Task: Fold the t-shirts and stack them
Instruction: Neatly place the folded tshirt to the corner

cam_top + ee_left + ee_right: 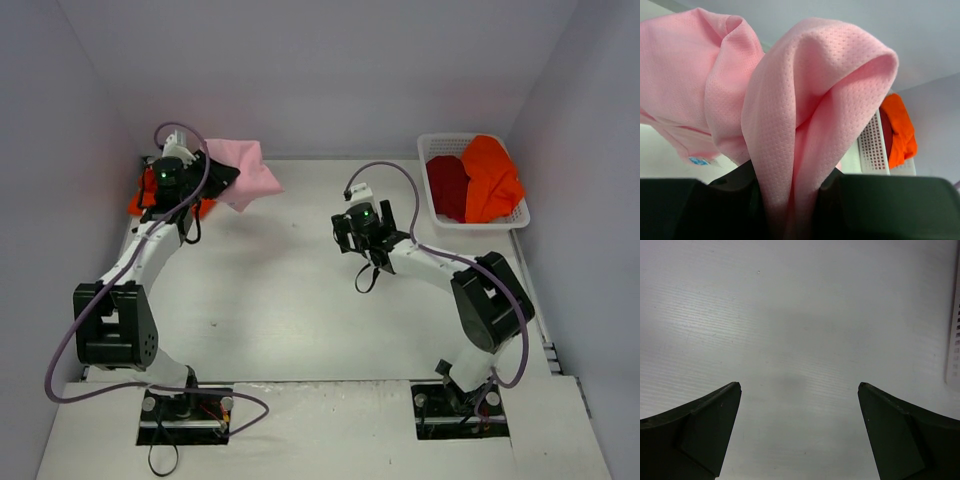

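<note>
My left gripper [207,180] is at the table's far left corner, shut on a bunched fold of the light pink t-shirt [245,170]. In the left wrist view the pink t-shirt [805,100] rises from between the jaws of the left gripper [790,200] and fills most of the frame. An orange t-shirt [140,198] lies partly hidden beneath that arm. A dark red t-shirt [447,186] and another orange t-shirt [491,178] lie in the basket. My right gripper [363,238] hangs open over bare table at mid-right, and the right wrist view shows nothing between the fingers of the right gripper [799,386].
The white latticed basket [523,218] stands at the far right corner, and its wall [872,145] also shows in the left wrist view. Grey walls close in the table [290,300] on three sides. A thin strip of the basket [955,335] edges the right wrist view.
</note>
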Motion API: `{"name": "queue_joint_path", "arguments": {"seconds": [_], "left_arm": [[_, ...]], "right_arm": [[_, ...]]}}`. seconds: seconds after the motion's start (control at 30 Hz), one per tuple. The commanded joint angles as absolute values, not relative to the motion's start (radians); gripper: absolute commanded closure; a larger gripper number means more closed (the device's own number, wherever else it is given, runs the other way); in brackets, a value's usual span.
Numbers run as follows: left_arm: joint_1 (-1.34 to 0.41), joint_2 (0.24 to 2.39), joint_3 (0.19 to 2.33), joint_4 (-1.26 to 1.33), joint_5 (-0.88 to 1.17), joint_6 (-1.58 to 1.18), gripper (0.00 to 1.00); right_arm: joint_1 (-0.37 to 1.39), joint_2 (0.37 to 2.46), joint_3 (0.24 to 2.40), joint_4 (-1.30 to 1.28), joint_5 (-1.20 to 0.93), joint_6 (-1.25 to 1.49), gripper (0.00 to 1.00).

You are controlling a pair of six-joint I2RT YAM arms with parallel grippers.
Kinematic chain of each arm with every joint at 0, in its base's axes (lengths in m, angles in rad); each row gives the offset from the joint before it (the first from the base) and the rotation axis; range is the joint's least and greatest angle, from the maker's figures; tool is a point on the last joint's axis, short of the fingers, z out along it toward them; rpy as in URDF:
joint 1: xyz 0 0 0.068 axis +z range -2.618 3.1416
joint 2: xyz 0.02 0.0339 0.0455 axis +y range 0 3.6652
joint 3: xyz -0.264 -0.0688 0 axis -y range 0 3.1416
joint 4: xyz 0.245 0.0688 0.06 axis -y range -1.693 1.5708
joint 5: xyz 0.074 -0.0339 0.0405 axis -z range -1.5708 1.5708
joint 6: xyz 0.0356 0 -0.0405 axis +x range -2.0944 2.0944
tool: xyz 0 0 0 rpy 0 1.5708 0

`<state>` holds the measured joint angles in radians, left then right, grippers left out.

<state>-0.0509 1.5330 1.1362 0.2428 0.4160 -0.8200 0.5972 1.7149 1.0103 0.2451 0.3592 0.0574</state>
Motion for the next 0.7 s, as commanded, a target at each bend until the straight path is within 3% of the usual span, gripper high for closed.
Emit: {"name": "queue_joint_path", "arguments": {"seconds": [0.0, 0.3, 0.67], "left_arm": [[-0.008, 1.483, 1.210, 0.242, 0.399, -0.781, 1.00], [0.115, 1.512, 1.259, 0.250, 0.436, -0.808, 1.00], [0.147, 1.742, 1.476, 0.330, 0.552, -0.891, 1.00]], "right_arm": [[0.606, 1.643, 1.006, 0.295, 0.391, 0.075, 0.00], [0.607, 1.608, 0.953, 0.296, 0.391, 0.097, 0.00], [0.607, 1.601, 0.914, 0.310, 0.379, 0.140, 0.00]]}}
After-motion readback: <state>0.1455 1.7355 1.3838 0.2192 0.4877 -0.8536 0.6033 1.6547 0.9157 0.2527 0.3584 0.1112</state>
